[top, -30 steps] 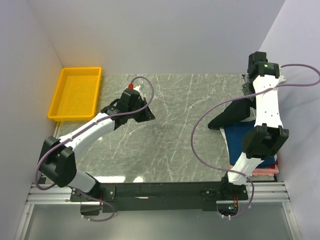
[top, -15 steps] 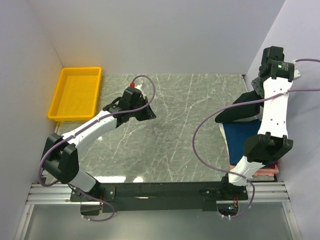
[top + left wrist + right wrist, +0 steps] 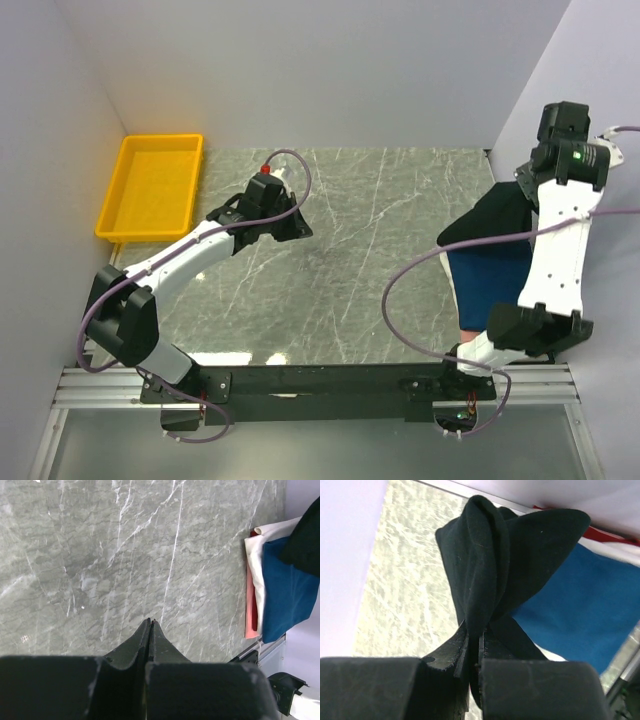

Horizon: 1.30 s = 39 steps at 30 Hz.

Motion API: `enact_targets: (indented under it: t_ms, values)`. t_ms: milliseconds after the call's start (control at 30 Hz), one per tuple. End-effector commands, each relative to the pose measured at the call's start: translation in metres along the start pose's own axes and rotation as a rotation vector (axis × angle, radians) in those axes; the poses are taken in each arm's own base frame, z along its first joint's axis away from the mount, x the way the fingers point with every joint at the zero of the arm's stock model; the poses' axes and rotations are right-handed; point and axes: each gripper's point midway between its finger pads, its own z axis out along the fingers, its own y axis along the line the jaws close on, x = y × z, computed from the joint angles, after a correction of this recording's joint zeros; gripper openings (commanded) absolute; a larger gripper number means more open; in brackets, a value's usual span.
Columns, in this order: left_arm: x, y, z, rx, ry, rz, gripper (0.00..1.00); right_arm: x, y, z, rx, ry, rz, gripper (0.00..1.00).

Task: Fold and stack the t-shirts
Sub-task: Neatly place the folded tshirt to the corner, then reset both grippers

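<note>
Right gripper [image 3: 473,640] pinches the black shirt [image 3: 520,555] above a stack [image 3: 285,590], seemingly 4 shirts. Left gripper [image 3: 150,623] is closed, holding nothing. Tray [image 3: 150,185] sits far-left.

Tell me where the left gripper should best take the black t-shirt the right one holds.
Probably the loose corner of the black t-shirt that trails toward the table centre, approached from the left. The right gripper pinches a bunched fold, so the cloth fans out from it over the blue t-shirt; the left gripper, shut now, must open first.
</note>
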Motion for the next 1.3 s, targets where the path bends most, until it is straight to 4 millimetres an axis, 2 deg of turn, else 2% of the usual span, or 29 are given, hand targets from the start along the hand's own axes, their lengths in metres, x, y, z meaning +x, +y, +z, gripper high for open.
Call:
enact_targets:
  t_ms: [0, 67, 100, 133, 167, 200, 233, 267, 300, 333, 433, 500, 600, 633, 733, 933, 1033, 1067, 1100, 1167, 1233, 1267]
  values:
    - [-0.008, -0.013, 0.0, 0.046, -0.009, 0.007, 0.04, -0.004, -0.031, -0.023, 0.023, -0.051, 0.024, 0.0]
    - [-0.006, -0.014, 0.002, 0.056, -0.002, 0.008, 0.04, 0.011, -0.047, -0.015, 0.065, -0.031, 0.019, 0.0]
    - [-0.004, -0.014, 0.004, 0.058, 0.006, 0.01, 0.04, 0.013, -0.055, -0.021, 0.057, -0.043, 0.032, 0.0]
    - [-0.003, -0.016, 0.005, 0.062, 0.01, 0.012, 0.04, 0.029, -0.067, -0.01, 0.095, -0.017, 0.025, 0.0]
    - [0.0, -0.017, 0.008, 0.066, 0.021, 0.015, 0.04, 0.032, -0.077, -0.015, 0.09, -0.03, 0.041, 0.0]
    - [0.001, -0.018, 0.009, 0.068, 0.023, 0.018, 0.04, 0.043, -0.097, -0.005, 0.166, -0.033, 0.052, 0.0]
    - [0.002, -0.02, 0.009, 0.072, 0.027, 0.022, 0.04, 0.048, -0.107, -0.004, 0.187, -0.037, 0.063, 0.05]
    - [0.006, -0.021, 0.011, 0.073, 0.035, 0.029, 0.04, 0.05, -0.118, -0.01, 0.188, -0.058, 0.082, 0.14]
    - [0.008, -0.021, 0.012, 0.076, 0.04, 0.032, 0.04, 0.061, -0.133, -0.004, 0.228, -0.042, 0.087, 0.26]
    - [0.008, -0.021, 0.013, 0.078, 0.044, 0.031, 0.04, 0.066, -0.136, -0.005, 0.217, -0.032, 0.082, 0.5]
    - [0.014, -0.025, 0.018, 0.093, 0.063, 0.034, 0.04, 0.078, -0.14, -0.008, 0.157, -0.002, 0.016, 0.65]
    - [0.016, -0.028, 0.019, 0.101, 0.065, 0.034, 0.04, 0.08, -0.136, -0.013, 0.096, 0.006, -0.035, 0.67]
    - [0.016, -0.03, 0.017, 0.109, 0.062, 0.03, 0.04, 0.08, -0.12, -0.017, -0.005, 0.015, -0.054, 0.71]
    - [0.017, -0.029, 0.017, 0.106, 0.061, 0.031, 0.04, 0.082, -0.115, -0.018, -0.039, 0.023, -0.06, 0.75]
    - [0.016, -0.028, 0.011, 0.101, 0.046, 0.035, 0.05, 0.091, -0.094, -0.019, -0.177, 0.052, -0.074, 0.82]
    - [0.01, -0.025, -0.002, 0.086, -0.001, 0.033, 0.07, 0.114, -0.056, -0.021, -0.411, 0.104, -0.122, 0.85]
    - [0.009, -0.022, -0.008, 0.074, -0.026, 0.027, 0.08, 0.136, -0.037, -0.023, -0.48, 0.135, -0.169, 0.86]
    - [0.008, -0.019, -0.009, 0.06, -0.038, 0.024, 0.09, 0.154, -0.027, -0.029, -0.513, 0.169, -0.212, 0.86]
    - [0.009, -0.016, -0.01, 0.052, -0.04, 0.023, 0.09, 0.157, -0.021, -0.03, -0.521, 0.161, -0.216, 0.86]
    - [0.009, -0.012, -0.016, 0.035, -0.054, 0.022, 0.1, 0.176, -0.009, -0.035, -0.541, 0.176, -0.251, 0.87]
    - [0.008, -0.006, -0.021, 0.011, -0.075, 0.02, 0.1, 0.204, 0.006, -0.044, -0.615, 0.222, -0.302, 0.87]
    - [0.008, -0.004, -0.024, 0.007, -0.084, 0.018, 0.1, 0.217, 0.007, -0.042, -0.623, 0.243, -0.316, 0.88]
